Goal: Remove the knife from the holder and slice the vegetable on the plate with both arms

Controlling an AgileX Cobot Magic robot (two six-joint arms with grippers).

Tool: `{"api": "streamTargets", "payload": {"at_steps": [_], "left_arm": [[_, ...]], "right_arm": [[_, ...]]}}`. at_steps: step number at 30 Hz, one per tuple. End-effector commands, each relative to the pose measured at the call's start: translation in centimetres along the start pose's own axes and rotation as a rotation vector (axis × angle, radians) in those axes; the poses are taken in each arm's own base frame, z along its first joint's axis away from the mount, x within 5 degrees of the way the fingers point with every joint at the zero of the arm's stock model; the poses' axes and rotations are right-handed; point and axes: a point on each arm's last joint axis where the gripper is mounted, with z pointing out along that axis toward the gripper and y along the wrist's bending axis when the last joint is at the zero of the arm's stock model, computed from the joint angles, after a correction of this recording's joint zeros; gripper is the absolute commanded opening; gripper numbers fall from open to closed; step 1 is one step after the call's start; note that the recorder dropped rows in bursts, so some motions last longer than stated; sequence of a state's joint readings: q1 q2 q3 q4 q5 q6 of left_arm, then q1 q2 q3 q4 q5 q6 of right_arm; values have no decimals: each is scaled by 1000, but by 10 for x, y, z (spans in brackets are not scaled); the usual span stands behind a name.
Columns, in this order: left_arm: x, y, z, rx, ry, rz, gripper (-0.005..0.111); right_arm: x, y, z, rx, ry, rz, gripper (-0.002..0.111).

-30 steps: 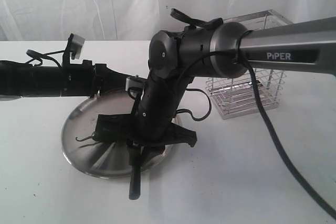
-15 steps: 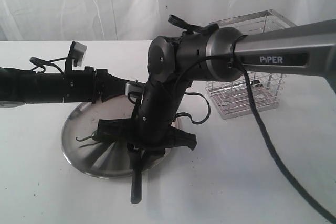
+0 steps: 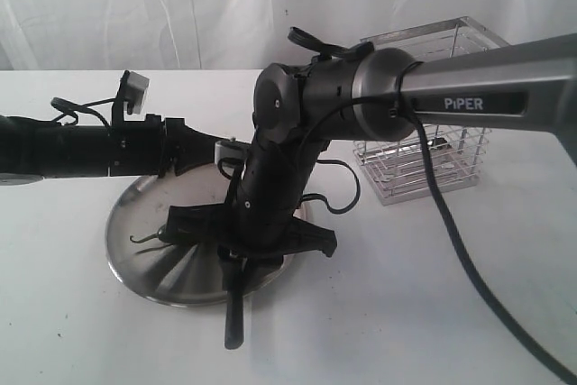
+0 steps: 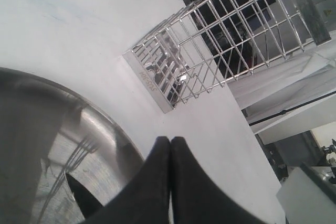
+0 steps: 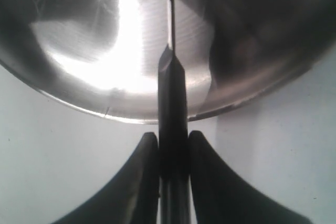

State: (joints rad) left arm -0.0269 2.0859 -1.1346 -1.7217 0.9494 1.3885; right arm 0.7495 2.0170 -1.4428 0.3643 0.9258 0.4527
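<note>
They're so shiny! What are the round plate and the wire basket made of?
The plate looks like polished stainless steel: it reflects light like a mirror. The basket seems to be chrome-finished metal wire, with thin bright bars that glint.
</note>
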Motion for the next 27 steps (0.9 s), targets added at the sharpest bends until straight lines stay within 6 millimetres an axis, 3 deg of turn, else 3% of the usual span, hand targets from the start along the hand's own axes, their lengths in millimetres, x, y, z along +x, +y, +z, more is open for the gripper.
{"api": "streamTargets", "payload": {"at_steps": [1,8,27], "left_arm": [[5,-7,10,20,13,2,0],[14,-9,24,-39,55,36,0],[26,-9,38,-117,140,111,0]], "right_arm": [[0,0,-1,1,6,-14,0],[0,0,-1,2,8,-21,0],[0,0,-1,-1,2,-48,0]]}}
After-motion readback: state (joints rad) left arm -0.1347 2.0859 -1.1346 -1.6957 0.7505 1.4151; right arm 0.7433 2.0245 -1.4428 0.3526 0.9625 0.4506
